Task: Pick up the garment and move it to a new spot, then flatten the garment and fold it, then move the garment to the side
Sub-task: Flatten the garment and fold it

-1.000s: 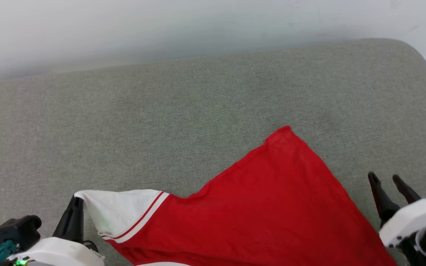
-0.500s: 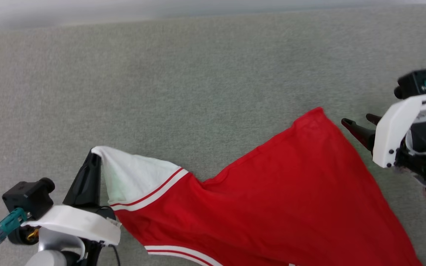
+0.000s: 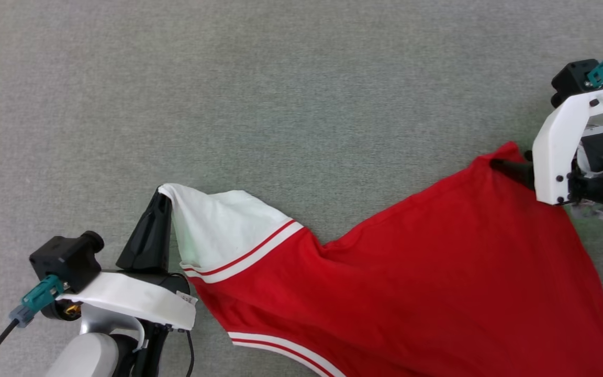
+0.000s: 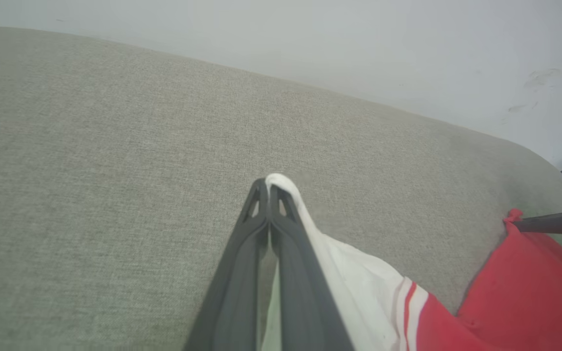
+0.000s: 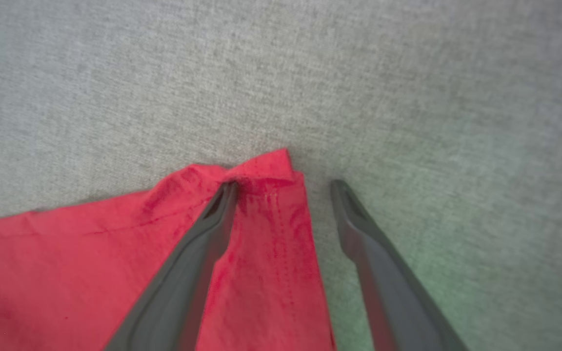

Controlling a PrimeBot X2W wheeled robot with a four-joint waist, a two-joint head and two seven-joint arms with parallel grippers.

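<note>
Garment lies on cushion between left hand and right hand.

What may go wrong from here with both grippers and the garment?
The right gripper is open, one finger on the garment at its red corner, one on the grey surface: closing may catch little cloth.
The left gripper pinches only the white sleeve tip, which may slip under tension.

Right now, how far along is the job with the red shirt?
Done: the left gripper is shut on the tip of the white sleeve. In hand: the open right gripper straddles the red corner of the garment, not yet pinched. Left: flattening, folding and moving aside; the cloth lies wrinkled and unfolded on the grey cushion.
</note>
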